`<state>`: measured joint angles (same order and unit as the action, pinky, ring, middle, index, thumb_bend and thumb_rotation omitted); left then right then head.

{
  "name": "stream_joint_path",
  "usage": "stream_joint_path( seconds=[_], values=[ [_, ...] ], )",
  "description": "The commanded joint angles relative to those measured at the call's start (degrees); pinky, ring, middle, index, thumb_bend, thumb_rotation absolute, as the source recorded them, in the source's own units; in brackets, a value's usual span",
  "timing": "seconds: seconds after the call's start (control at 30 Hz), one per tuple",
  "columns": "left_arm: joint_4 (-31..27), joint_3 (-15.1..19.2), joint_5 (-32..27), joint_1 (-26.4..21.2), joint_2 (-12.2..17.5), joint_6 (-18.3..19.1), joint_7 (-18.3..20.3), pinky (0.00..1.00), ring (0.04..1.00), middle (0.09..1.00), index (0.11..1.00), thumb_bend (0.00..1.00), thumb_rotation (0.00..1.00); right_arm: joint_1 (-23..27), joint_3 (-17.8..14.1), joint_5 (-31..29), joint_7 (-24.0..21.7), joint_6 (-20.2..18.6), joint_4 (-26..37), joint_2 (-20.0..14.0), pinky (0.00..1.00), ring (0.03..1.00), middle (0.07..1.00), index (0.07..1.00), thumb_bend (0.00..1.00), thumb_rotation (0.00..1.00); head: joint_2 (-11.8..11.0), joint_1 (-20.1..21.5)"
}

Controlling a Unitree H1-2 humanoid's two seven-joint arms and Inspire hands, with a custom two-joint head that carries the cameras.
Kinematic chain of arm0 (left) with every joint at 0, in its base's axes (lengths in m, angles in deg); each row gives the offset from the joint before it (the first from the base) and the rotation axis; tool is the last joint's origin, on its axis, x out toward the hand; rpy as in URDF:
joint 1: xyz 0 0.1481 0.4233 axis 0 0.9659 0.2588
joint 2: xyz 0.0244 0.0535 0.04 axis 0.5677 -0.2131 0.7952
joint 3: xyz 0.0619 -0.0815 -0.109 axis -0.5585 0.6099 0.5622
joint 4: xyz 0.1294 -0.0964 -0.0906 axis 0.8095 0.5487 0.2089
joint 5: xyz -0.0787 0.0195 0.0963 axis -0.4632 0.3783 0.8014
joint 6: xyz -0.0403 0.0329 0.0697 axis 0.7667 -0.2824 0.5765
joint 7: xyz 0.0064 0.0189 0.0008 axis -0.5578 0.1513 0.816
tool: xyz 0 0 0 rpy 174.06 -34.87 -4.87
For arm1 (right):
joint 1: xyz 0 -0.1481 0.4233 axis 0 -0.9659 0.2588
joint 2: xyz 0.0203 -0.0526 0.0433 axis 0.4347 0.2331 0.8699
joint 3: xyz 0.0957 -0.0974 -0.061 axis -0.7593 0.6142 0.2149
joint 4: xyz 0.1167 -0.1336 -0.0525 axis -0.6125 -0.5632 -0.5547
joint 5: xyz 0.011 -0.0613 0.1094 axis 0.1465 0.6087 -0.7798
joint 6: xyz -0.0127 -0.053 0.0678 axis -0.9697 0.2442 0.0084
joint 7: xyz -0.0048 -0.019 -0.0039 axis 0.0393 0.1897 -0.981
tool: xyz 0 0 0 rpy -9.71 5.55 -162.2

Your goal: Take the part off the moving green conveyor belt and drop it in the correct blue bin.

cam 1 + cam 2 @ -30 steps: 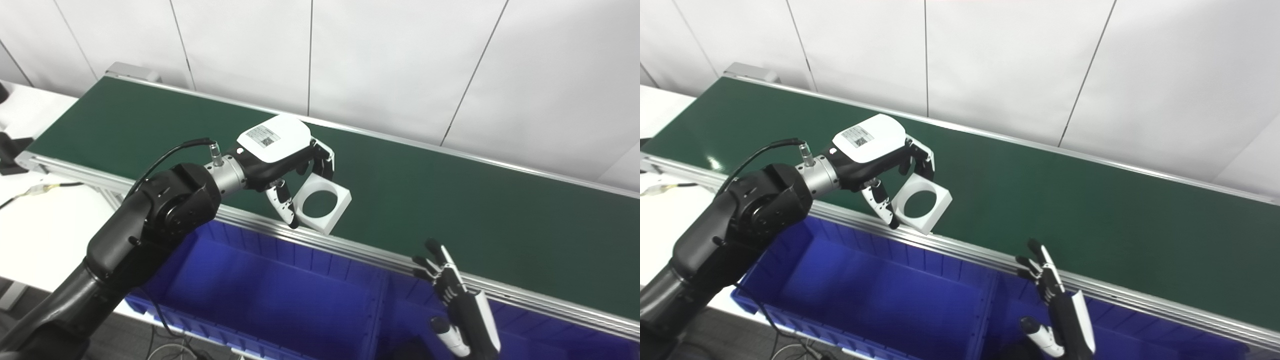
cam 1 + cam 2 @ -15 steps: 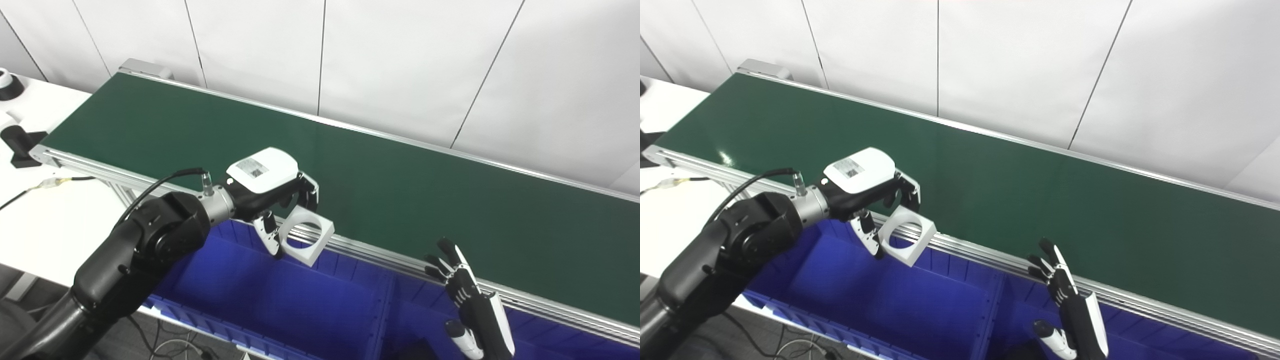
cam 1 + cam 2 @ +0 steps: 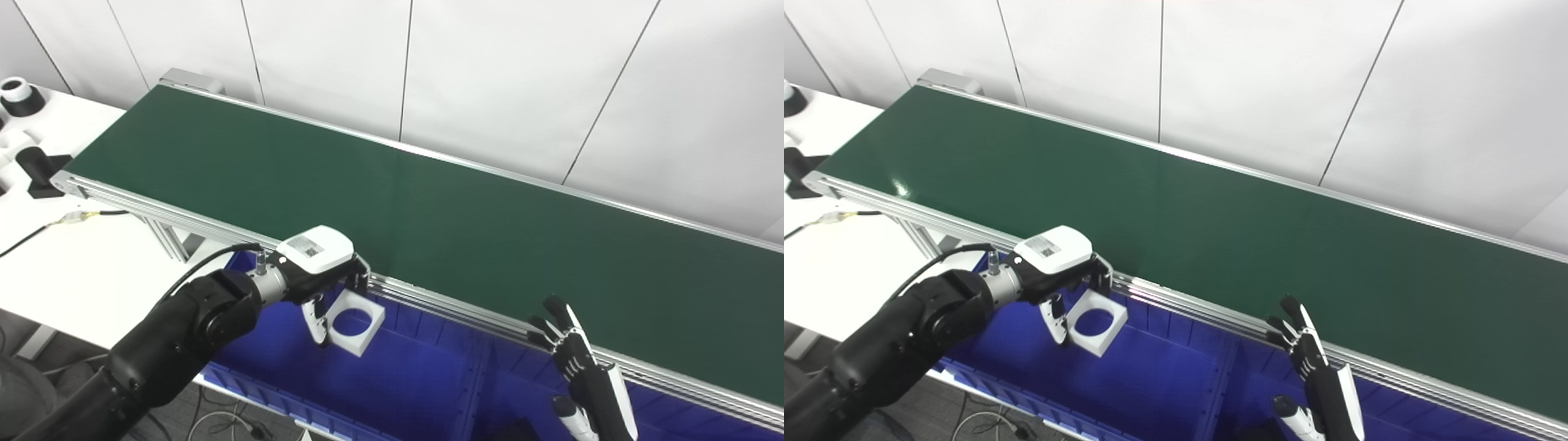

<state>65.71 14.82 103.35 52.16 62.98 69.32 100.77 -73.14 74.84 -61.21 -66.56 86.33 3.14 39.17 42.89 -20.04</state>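
White wall panels (image 3: 490, 73) stand behind the long green conveyor belt (image 3: 429, 214), and I see nothing lying on the belt. A shiny metal rail (image 3: 441, 300) runs along its near side. Under the rail sits the blue bin (image 3: 1151, 380), with a wall splitting it from another blue space on the right. A white table (image 3: 73, 269) is on the left with a thin cable (image 3: 79, 215) on it.

My left hand (image 3: 318, 275) is clamped on the white square part (image 3: 352, 320), the one with a round hole in it. I hold it tilted in the air, just over the left side of the bin and just below the rail. My right hand (image 3: 1311, 361) points up near the rail with its fingers apart and holds nothing.

From the left eye I can see a black and white round thing (image 3: 18, 95) far back on the table. From the right eye only its edge shows.
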Motion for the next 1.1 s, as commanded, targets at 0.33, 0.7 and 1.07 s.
stream_joint_path(
  seconds=[0.33, 0.7, 1.07],
  values=[
    [9.78, -1.56, 1.14, -2.04, 2.28, -0.83, -3.55, 0.27, 0.330, 0.436, 0.516, 0.52, 0.00, 1.18, -0.28, 0.31, -0.29, 2.90, 0.54, 0.86, 0.80, 0.870, 0.966, 0.959, 0.85, 0.84, -0.21, -0.18],
    [12.97, -2.88, 1.53, -2.55, 3.08, -1.16, -5.94, 0.22, 0.290, 0.402, 0.515, 0.52, 0.00, 1.26, -0.38, 1.59, 0.38, 2.90, 0.94, 1.13, 0.79, 0.859, 0.962, 0.955, 0.82, 0.85, -0.12, 0.51],
    [9.75, -3.16, 0.37, -2.58, 3.97, 1.32, -0.74, 0.50, 0.620, 0.679, 0.659, 0.96, 0.31, 1.11, -0.43, 1.44, 0.19, 2.91, 0.93, 1.40, 0.79, 0.859, 0.966, 0.957, 0.83, 0.84, -0.19, 0.68]
  ],
)
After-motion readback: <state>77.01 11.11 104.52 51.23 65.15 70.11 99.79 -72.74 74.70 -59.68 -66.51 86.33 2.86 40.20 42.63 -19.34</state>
